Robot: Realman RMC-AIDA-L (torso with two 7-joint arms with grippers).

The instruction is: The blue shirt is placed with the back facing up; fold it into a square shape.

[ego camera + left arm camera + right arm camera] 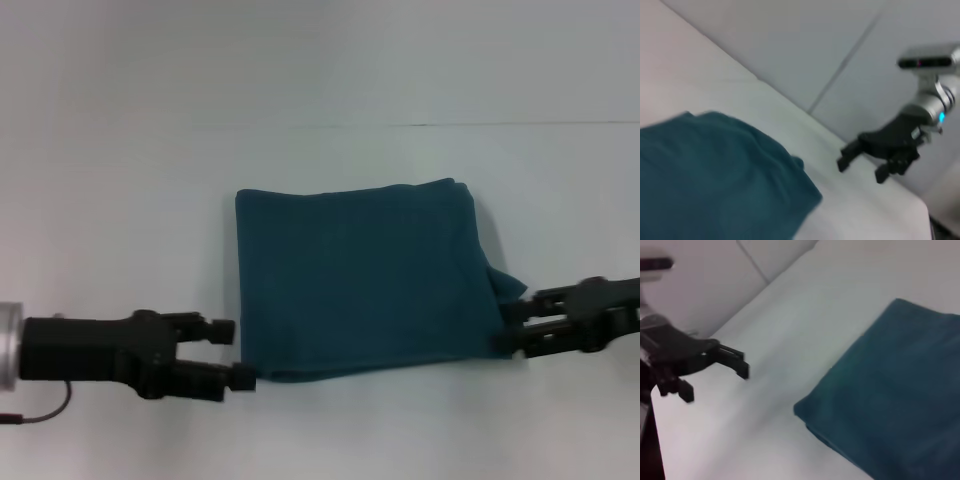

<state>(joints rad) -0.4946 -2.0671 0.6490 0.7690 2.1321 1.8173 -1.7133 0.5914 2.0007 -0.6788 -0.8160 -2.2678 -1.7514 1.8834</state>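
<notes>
The blue shirt lies folded into a roughly square pad in the middle of the white table, plain side up, with a small flap sticking out at its right edge. My left gripper is open just off the shirt's near left corner, holding nothing. My right gripper is open beside the shirt's near right edge, close to the flap. The left wrist view shows the shirt with the right gripper apart from it. The right wrist view shows the shirt and the left gripper clear of its corner.
The white table stretches around the shirt on all sides. Its far edge meets a pale wall behind. A thin cable hangs under my left arm.
</notes>
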